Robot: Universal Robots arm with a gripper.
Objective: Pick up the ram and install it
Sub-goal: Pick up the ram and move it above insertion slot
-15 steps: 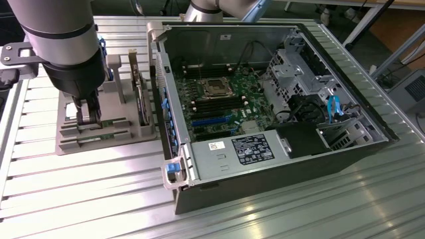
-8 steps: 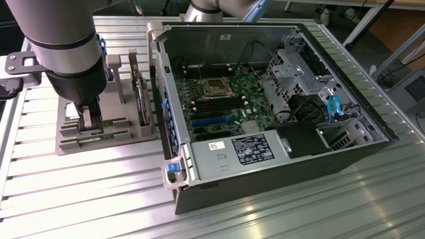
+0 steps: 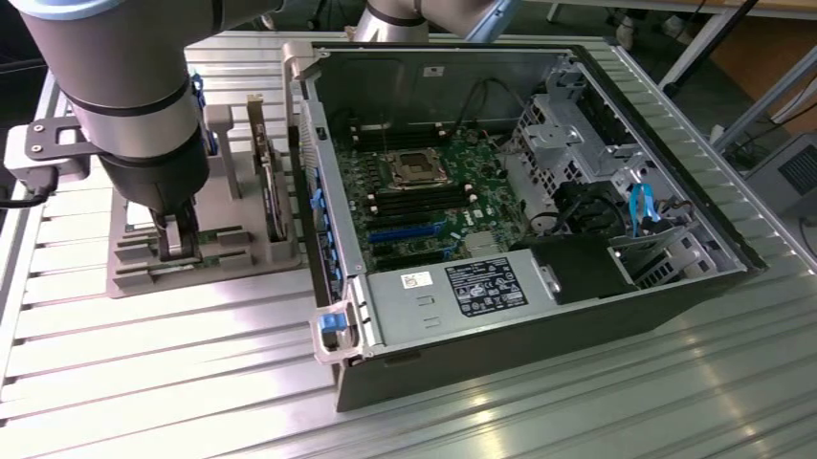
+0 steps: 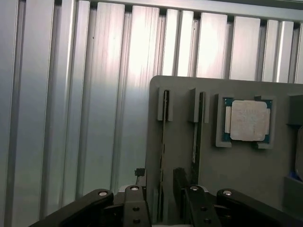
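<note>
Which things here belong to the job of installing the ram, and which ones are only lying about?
Job:
ram
gripper
gray holder
motherboard

Lying about:
processor chip
expansion card
second stick in the next slot
power supply

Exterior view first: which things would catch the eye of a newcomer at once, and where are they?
The open computer case dominates the exterior view's middle and right, its motherboard exposed. At the exterior view's left the robot arm reaches down with its claw into a gray holder, at the ram standing on edge there. In the wrist view a square processor chip lies in the same holder.
</note>
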